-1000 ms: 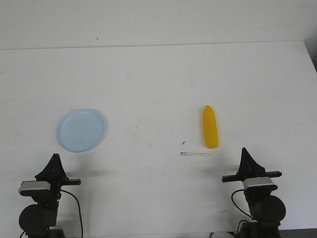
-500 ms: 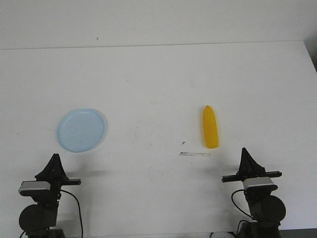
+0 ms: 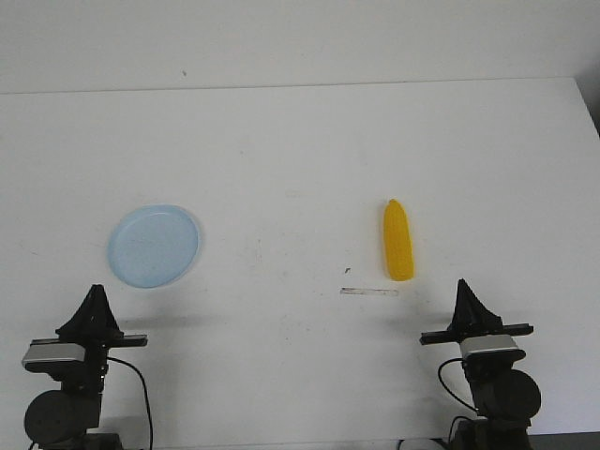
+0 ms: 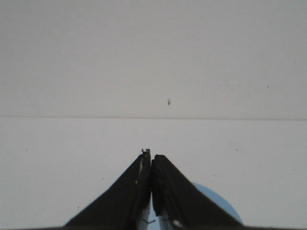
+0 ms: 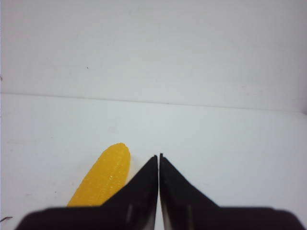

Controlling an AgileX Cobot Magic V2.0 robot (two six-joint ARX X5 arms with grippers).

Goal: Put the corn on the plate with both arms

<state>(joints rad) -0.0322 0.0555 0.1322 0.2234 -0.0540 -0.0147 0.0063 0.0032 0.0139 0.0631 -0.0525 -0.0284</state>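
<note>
Front view, read from the left: the left gripper sits low at the near edge of the white table, fingers pressed together on nothing. Just beyond it lies the pale-blue plate, bare. Further right, past a short clear strip lying flat on the table, the yellow corn cob rests on the tabletop, lengthwise away from the robot with its pointed end farther off. It is well apart from the plate. Nearest the right side, the right gripper also sits low, its fingers closed and empty, just short of the cob's blunt end.

By my reading the task has not truly begun: neither arm touches anything, so the step in hand is the first reach. The right arm is the closer one, and its next move calls for spreading the fingers, advancing slightly to its left, and coming down across the cob's width.

Left wrist view shows only a sliver of the plate, the rest masked by the closed fingers. Right wrist view cuts off the cob's near end behind the gripper body. What the small dark speck beside the strip is, I cannot tell.
</note>
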